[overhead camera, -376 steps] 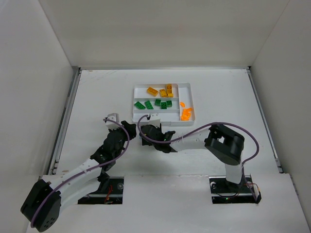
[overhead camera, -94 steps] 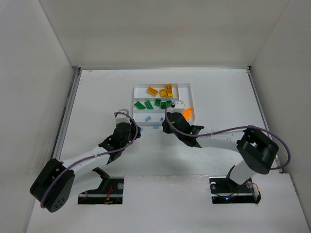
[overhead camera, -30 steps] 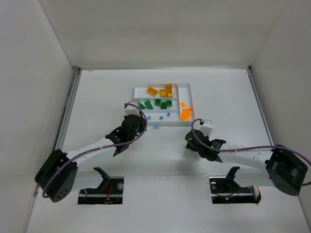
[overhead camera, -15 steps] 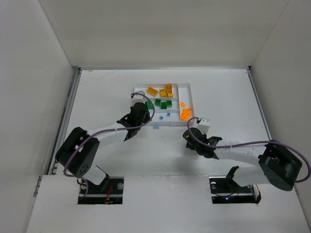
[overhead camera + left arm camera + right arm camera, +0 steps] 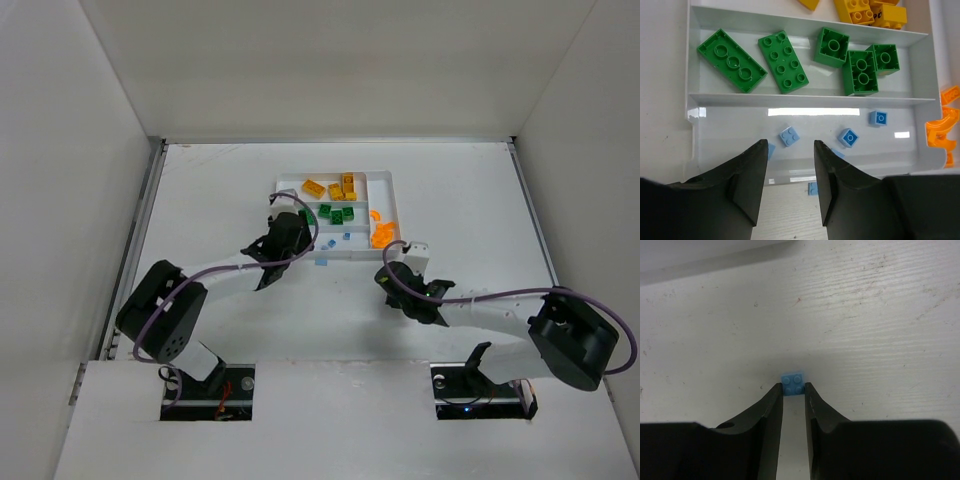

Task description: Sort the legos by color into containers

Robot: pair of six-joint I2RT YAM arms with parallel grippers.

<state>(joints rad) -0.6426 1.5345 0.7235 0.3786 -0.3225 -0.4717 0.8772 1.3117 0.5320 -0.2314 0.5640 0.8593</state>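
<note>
My right gripper [image 5: 793, 388] is down on the table in front of the white tray [image 5: 392, 180], shut on a tiny light blue lego [image 5: 793, 380] pinched between its tips. My left gripper [image 5: 790, 147] hangs open over the tray's near slot with nothing between its fingers. Just beyond its tips a light blue lego [image 5: 789, 136] lies in that slot, with two more [image 5: 848, 137] to the right. Green legos [image 5: 731, 60] fill the middle slot and yellow ones [image 5: 860, 10] the far slot. Orange pieces [image 5: 940, 132] lie in the narrow right slot.
One more light blue lego [image 5: 321, 262] lies on the table against the tray's front wall, also seen between my left fingers [image 5: 812, 188]. White walls [image 5: 90, 200] enclose the table on three sides.
The left arm has swung up to the tray's left front corner and its jaws have stayed part open. The right gripper has moved right and closed on a blue brick.
</note>
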